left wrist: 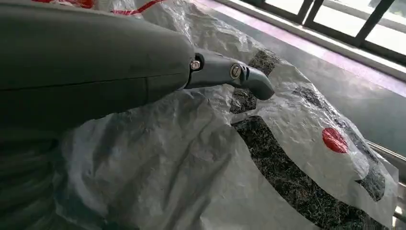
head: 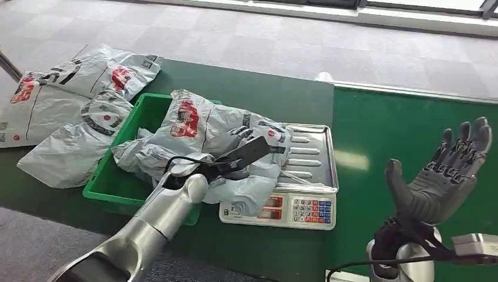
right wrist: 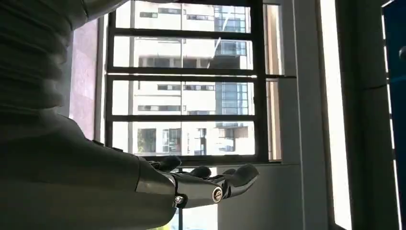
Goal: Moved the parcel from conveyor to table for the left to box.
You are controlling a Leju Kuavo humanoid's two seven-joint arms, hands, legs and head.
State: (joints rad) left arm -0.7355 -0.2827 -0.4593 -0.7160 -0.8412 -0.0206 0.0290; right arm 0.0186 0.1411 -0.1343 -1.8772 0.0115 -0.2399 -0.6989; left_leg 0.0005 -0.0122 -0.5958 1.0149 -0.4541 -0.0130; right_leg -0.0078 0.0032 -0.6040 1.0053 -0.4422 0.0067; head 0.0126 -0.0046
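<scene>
A crumpled grey parcel with a red logo lies across the right rim of the green box and the tray of the scale. My left hand rests on the parcel's middle and grips its bunched film. In the left wrist view a finger lies against the parcel, and the thumb's tip is hidden. My right hand is raised over the green conveyor, palm up, fingers spread, holding nothing. It also appears in the right wrist view.
Three more grey parcels lie on the dark green table, left of the box. The scale's keypad faces me. Grey floor runs beyond the table and conveyor.
</scene>
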